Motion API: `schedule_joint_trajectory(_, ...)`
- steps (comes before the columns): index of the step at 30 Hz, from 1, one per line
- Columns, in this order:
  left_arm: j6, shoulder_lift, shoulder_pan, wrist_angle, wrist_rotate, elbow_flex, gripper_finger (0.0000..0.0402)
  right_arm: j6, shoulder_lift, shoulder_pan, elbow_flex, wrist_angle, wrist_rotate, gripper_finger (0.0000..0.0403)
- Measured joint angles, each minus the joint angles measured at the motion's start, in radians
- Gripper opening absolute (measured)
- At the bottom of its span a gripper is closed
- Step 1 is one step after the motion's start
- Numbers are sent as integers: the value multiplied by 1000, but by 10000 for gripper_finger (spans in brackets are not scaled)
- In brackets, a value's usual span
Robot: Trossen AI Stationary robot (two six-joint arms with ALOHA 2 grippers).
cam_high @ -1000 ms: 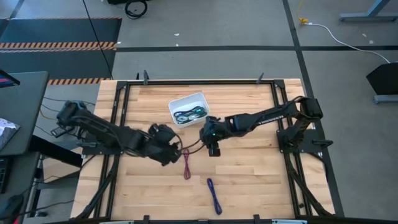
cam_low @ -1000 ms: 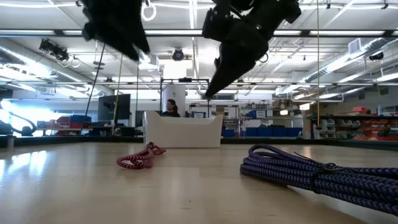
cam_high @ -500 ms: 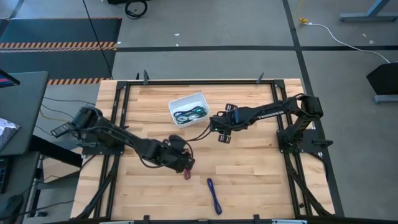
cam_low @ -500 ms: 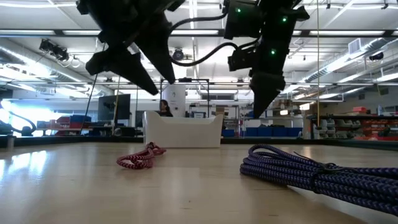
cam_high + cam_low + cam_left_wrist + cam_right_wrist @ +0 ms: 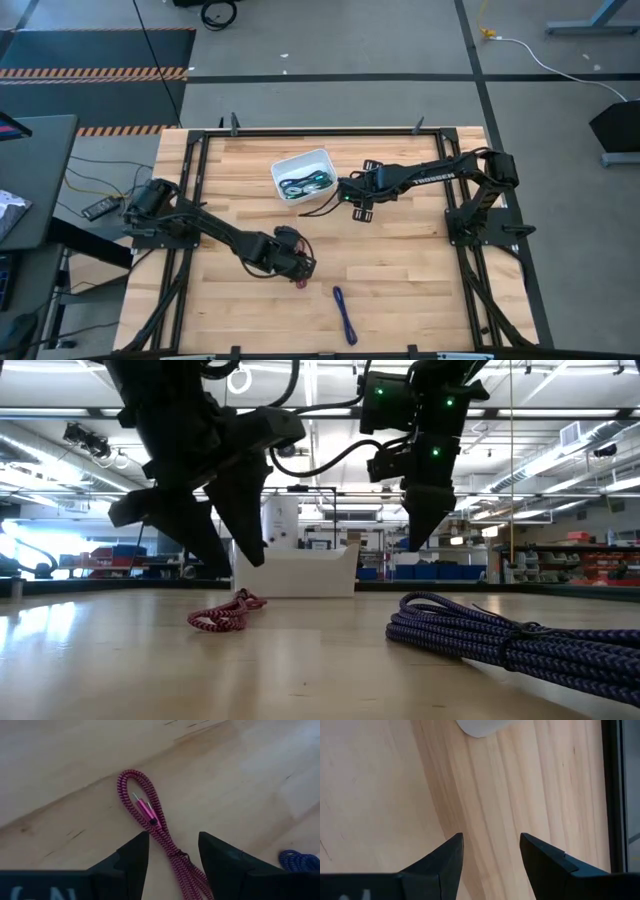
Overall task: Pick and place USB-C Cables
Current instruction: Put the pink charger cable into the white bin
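A dark red USB-C cable (image 5: 149, 815) lies folded on the wood, also seen in the low view (image 5: 225, 612) and as a small dark red cable (image 5: 301, 284) from above. My left gripper (image 5: 172, 845) hangs open just above it, one finger on either side of the bundle, touching nothing; it shows in the high view (image 5: 296, 266) too. A purple cable (image 5: 345, 313) lies nearer the near edge. My right gripper (image 5: 358, 203) is open over bare wood beside the white tray (image 5: 322, 158), which holds green and teal cable bundles (image 5: 305, 183).
The purple cable (image 5: 500, 640) lies close in front of the low camera and shows at the edge of the left wrist view (image 5: 301, 860). The tray's corner (image 5: 480, 726) shows ahead of my right gripper (image 5: 491, 845). Black frame rails (image 5: 195, 190) border the table.
My left gripper has moved toward the table's near edge and right and come down over the dark red cable. My right gripper has drawn back toward the far right, next to the tray, and turned to point more steeply down. The cables have stayed put.
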Motion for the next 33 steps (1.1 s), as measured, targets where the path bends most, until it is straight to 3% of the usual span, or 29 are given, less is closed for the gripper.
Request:
schedule_joint_trajectory(22,10,98,-2,32,32,3,174,13,0,4,0,0,-38,201)
schedule_joint_trajectory(26,44,97,-1,22,33,3,148,22,0,5,0,1,-38,201)
schedule_joint_trajectory(33,112,97,0,-13,37,13,51,22,0,6,0,1,-44,201)
